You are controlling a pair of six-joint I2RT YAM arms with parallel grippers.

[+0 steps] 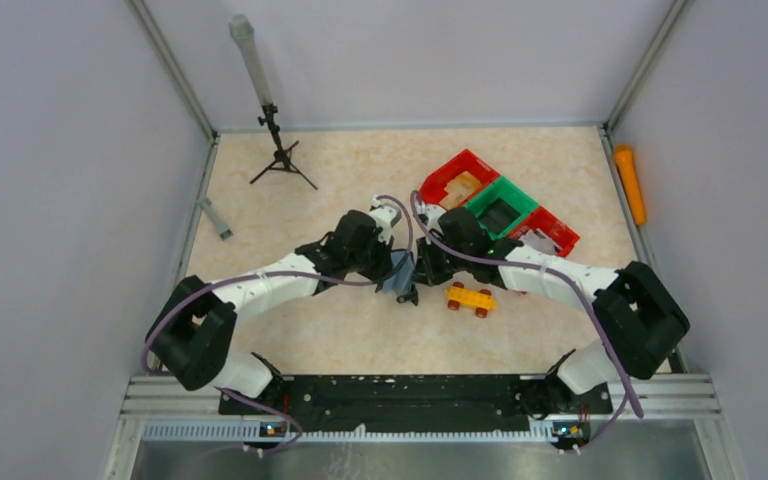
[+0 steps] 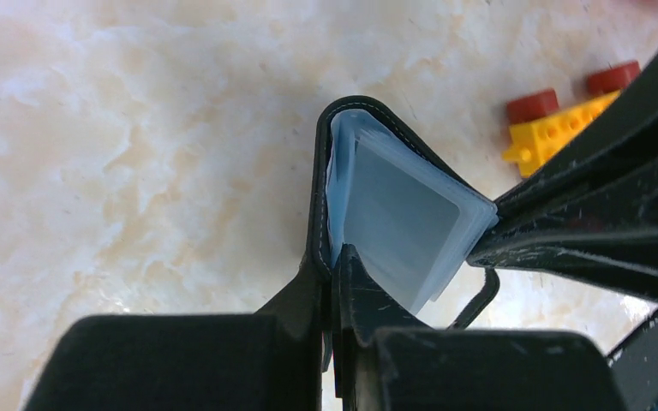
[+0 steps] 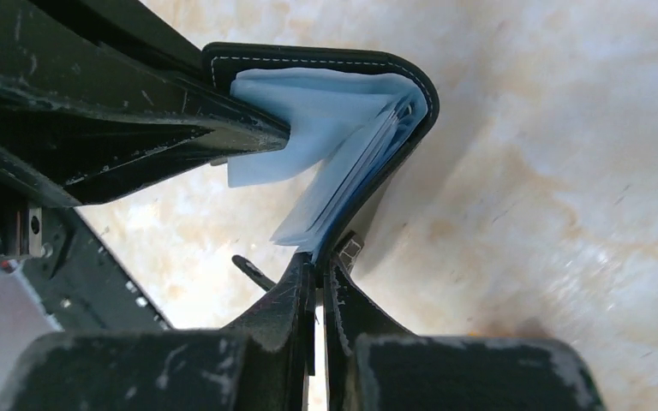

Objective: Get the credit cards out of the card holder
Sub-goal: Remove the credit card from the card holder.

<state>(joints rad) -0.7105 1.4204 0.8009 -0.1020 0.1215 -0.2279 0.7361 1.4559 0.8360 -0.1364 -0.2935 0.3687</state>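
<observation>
The card holder [image 1: 400,275] is held near the middle of the bench [image 1: 360,340], between the tips of the left arm [image 1: 290,275] and the right arm [image 1: 540,272], and is spread open into a V. The left jaws are clenched on the edge of 1 black flap, and the right jaws are clenched on the edge of the other flap. Pale blue translucent sleeves [image 2: 394,223] fan out between the 2 flaps, and white stitching [image 3: 308,58] runs along the rim of the cover. Whether the card holder touches the bench cannot be told. Just right of the card holder sits a yellow toy brick car [image 1: 470,298]. Beyond the card holder and to its right stand 3 bins [image 1: 500,208], 2 red and 1 green, close behind the right arm. Farther right of the card holder an orange cylinder [image 1: 630,185] lies along the foot of the wall. Far beyond it to the left stands a small tripod [image 1: 280,155], with a grey bar [image 1: 215,218] near the left wall. Open bench lies left of the card holder and on its near side, toward the arm bases; walls close 3 sides.
</observation>
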